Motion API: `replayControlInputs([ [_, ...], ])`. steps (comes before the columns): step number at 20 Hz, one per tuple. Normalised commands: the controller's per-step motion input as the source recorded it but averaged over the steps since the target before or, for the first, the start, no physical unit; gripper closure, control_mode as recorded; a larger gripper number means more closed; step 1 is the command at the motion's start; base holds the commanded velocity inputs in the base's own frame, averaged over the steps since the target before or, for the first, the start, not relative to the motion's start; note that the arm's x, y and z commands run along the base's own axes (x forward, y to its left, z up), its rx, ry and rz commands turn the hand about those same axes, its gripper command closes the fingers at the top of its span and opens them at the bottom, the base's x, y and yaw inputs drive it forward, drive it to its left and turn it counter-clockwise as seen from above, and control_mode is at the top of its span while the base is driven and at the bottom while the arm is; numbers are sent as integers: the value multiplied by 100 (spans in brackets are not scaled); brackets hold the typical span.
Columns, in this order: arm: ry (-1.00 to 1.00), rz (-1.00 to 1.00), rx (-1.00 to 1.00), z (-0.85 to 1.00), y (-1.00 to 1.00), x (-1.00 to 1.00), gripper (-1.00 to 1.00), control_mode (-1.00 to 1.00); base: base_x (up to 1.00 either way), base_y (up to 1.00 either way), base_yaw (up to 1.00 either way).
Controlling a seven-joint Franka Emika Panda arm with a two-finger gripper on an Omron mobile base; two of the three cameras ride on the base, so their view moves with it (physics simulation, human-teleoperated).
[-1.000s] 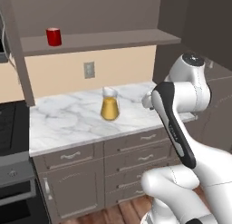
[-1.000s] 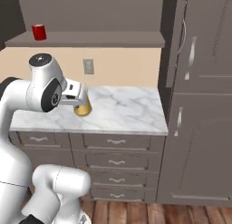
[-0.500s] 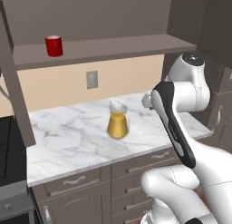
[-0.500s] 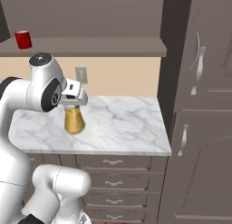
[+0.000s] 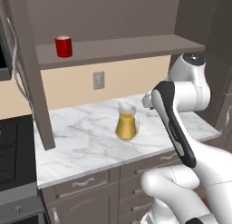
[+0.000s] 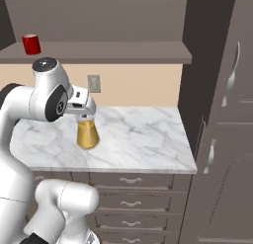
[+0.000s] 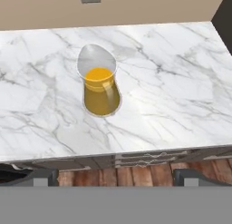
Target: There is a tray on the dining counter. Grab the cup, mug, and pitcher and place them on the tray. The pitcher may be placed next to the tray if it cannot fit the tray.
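Now reaching for the pitcher (image 7: 100,89).
Tool (image 7: 111,175) is hanging with fingers spread apart, holding nothing; the pitcher is standing upright on the marble tabletop (image 5: 86,141), mug (image 5: 64,46) waiting on the shelf (image 5: 127,45). Next: descending around its neck.

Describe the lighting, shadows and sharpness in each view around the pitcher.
Left base view: even, soft light; the pitcher casts only a faint shadow on the marble counter, and the red mug is crisp. Right base view: the shelf underside is dark, with no glare. Hand view: sharp throughout, a pale sheen on the pitcher's rim, no blur.
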Motion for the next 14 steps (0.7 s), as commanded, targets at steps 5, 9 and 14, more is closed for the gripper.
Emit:
replayControlInputs([
  [5, 0, 0, 0, 0, 0, 0, -100, 100, 12, 33, 0],
  [9, 0, 0, 0, 0, 0, 0, -100, 100, 42, 13, 0],
  [14, 0, 0, 0, 0, 0, 0, -100, 100, 55, 0, 0],
])
